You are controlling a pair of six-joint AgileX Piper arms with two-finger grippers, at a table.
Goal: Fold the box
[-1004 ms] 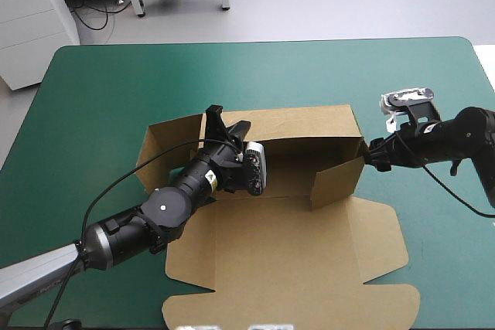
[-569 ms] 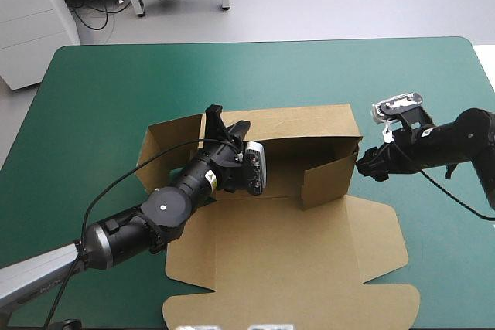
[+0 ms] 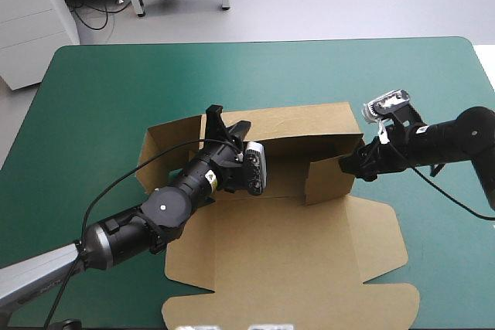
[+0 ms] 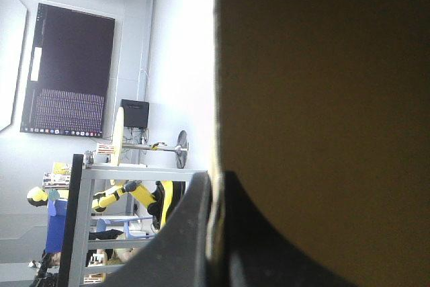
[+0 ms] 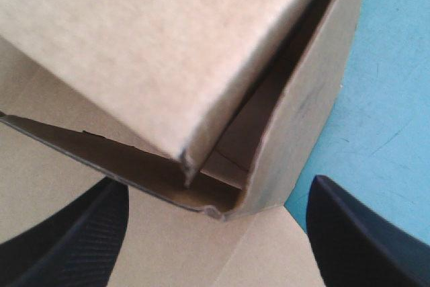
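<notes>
High view: the brown cut-board box lies mid-table on the teal-green cover, its long axis running left to right, its far wall raised. The black-fingered left gripper is pinched onto that wall near its left end. The right gripper, fingers spread and empty, faces the box's right end, with the upright end flap just to its left. The right arm is nearer, so tucking the flap likely means pushing leftward.

the box cut off in both wrist views, its wall hiding the table — left view
</notes>
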